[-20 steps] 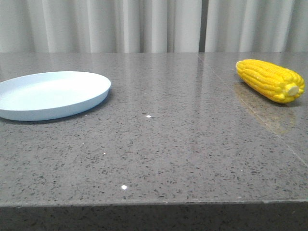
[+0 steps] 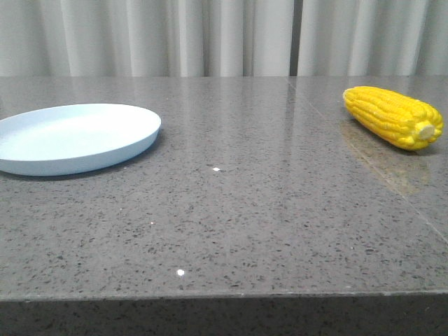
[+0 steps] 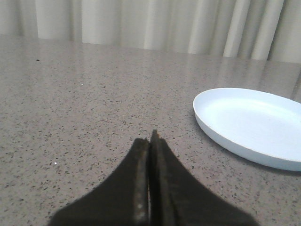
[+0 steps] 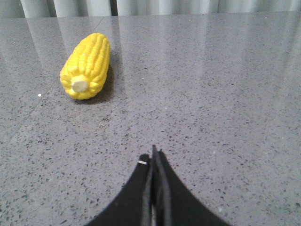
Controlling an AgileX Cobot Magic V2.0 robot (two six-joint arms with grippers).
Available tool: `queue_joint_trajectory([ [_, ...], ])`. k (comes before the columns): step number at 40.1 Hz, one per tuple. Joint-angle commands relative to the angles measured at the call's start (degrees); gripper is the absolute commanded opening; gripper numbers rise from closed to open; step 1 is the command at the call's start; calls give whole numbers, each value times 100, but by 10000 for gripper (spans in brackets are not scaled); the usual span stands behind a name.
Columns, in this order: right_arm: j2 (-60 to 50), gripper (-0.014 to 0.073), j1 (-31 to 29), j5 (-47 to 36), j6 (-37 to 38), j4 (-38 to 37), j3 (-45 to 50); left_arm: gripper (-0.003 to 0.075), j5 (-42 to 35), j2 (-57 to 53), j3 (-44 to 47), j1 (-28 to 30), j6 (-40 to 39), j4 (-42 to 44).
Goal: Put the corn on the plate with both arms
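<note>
The yellow corn [image 2: 392, 115] lies on the grey table at the right, its pale stub end toward the table's front edge. It also shows in the right wrist view [image 4: 88, 66], ahead of my right gripper [image 4: 153, 155], which is shut and empty, well apart from the cob. The pale blue plate [image 2: 73, 136] sits on the table at the left, with nothing on it. It also shows in the left wrist view [image 3: 254, 122], beside my left gripper [image 3: 150, 140], which is shut and empty. Neither gripper shows in the front view.
The grey speckled table [image 2: 245, 210] has a front edge near the bottom of the front view. A seam [image 2: 364, 164] in the top runs near the corn. Pale curtains [image 2: 224, 35] hang behind the table.
</note>
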Motion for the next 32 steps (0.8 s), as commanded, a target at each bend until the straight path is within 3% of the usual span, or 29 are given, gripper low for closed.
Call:
queue_joint_trajectory([
  [1, -102, -68, -32, -469, -38, -2, -25, -20, -475, -124, 24, 12, -41, -48],
  [22, -102, -68, -32, -483, -38, -2, -25, -20, -485, -124, 24, 12, -41, -21],
  [32, -102, -68, -32, -786, -38, 3, -36, -20, -1004, -124, 24, 12, -41, 55],
])
